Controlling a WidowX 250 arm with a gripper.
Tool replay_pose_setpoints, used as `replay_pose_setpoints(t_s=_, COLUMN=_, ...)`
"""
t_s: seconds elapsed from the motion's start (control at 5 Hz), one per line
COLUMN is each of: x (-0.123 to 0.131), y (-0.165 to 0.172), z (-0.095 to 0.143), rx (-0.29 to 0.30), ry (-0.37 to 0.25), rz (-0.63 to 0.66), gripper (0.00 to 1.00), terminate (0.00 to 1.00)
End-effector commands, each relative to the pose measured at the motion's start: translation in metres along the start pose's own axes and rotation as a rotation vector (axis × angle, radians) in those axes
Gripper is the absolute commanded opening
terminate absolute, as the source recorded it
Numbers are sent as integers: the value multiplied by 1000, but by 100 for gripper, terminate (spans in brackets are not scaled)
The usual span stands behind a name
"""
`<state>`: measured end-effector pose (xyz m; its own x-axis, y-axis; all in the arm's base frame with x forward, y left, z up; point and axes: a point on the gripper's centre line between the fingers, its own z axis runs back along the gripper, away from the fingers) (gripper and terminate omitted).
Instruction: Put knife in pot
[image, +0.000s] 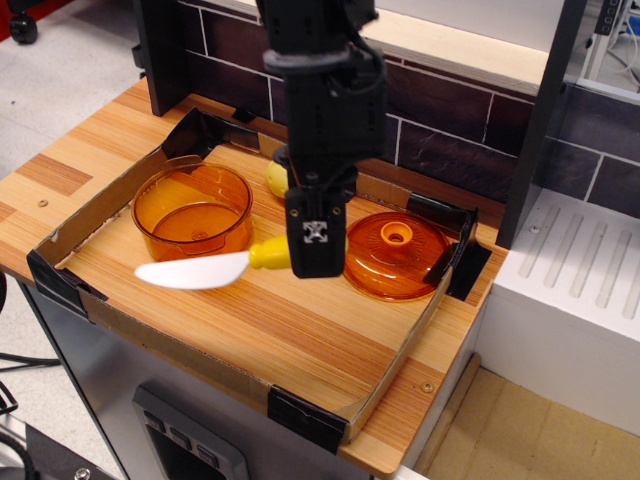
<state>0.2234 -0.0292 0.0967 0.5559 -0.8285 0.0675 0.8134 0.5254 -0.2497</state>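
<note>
My gripper (312, 258) is shut on the yellow handle of the knife (205, 268) and holds it in the air above the wooden board. The white blade points left, level, with its tip over the board just in front of the pot. The translucent orange pot (193, 216) stands upright at the left of the board, to the left of the gripper, with nothing visible in it. The knife is outside the pot and lower right of its rim in the picture.
A flat orange lid with a knob (396, 254) lies right of the gripper. A yellowish potato (276, 177) sits behind the arm. A low cardboard wall (398, 350) rings the board. A dark brick wall (440, 120) stands behind.
</note>
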Motion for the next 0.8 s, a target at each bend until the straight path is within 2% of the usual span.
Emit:
replay_pose_setpoints(t_s=0.0, x=-46, y=49, z=29, rx=125, ry=-55, rz=213, gripper=0, terminate=0)
replay_pose_setpoints(t_s=0.2, x=-70, y=78, z=34, rx=197, ry=-38, rz=359, gripper=0, terminate=0)
replay_pose_setpoints(t_s=0.4, x=-89, y=95, z=23, rx=235, ry=15, rz=421, gripper=0, terminate=0)
replay_pose_setpoints(t_s=0.6, x=-100, y=99, z=12, rx=261, ry=41, rz=435, gripper=0, terminate=0)
